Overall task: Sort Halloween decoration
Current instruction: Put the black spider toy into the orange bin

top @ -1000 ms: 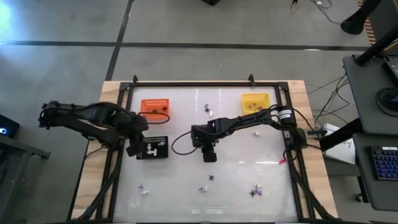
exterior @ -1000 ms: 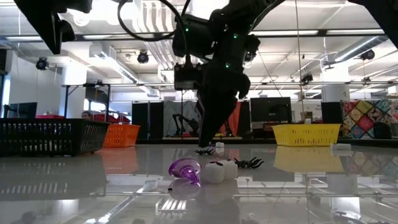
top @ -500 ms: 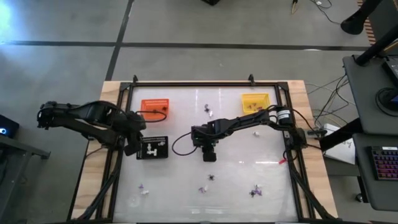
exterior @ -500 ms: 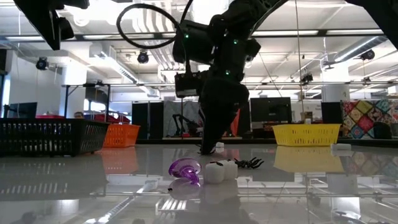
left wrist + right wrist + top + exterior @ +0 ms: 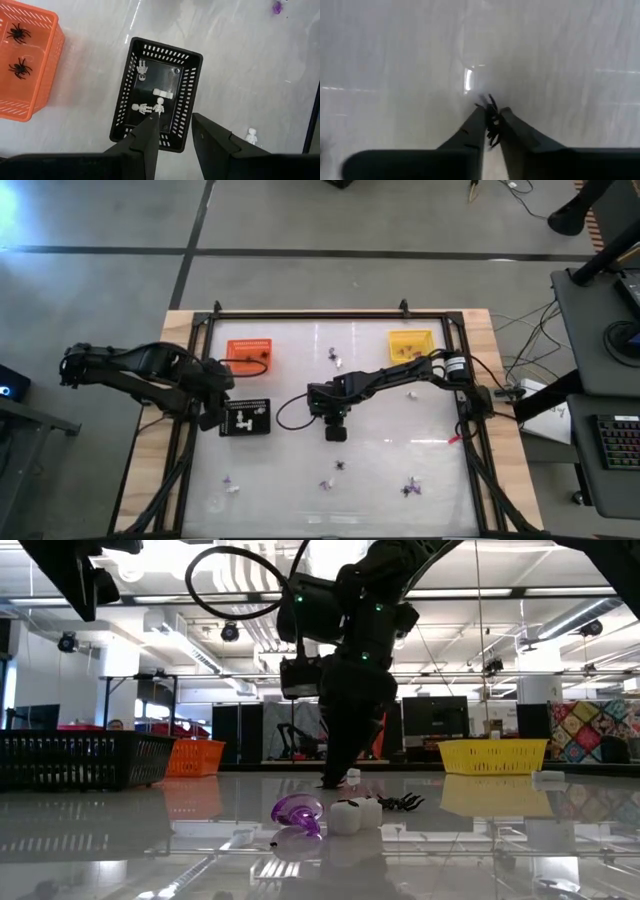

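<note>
Right gripper (image 5: 492,125) is down at mid-table, fingertips on the glossy white tabletop (image 5: 400,430), clamped on a small black plastic spider (image 5: 492,120). The spider sits squarely between the two tips, its legs sticking out ahead of them. In the high view the same gripper (image 5: 336,432) stands near the table's centre, a little toward the left side.

Judged destination: the orange slotted plastic tray (image 5: 250,352) near the far-left corner, which already holds two black spiders (image 5: 19,33). It lies left of and beyond the right gripper, so the carry would run diagonally toward the far edge.

Left gripper (image 5: 175,132) hovers over the black slotted plastic tray (image 5: 245,418) near the left edge, fingers apart and empty; that tray holds small white skeleton figures (image 5: 145,107). The left arm and the black tray lie close to the line of that carry, which could crowd it.

The yellow slotted plastic tray (image 5: 410,343) sits toward the far-right corner. Unsorted bits remain: a purple trinket (image 5: 297,810) and a white one (image 5: 352,816) toward the near edge, with another black spider (image 5: 402,802) just beside them. These lie well apart from the gripper and are no hindrance.
</note>
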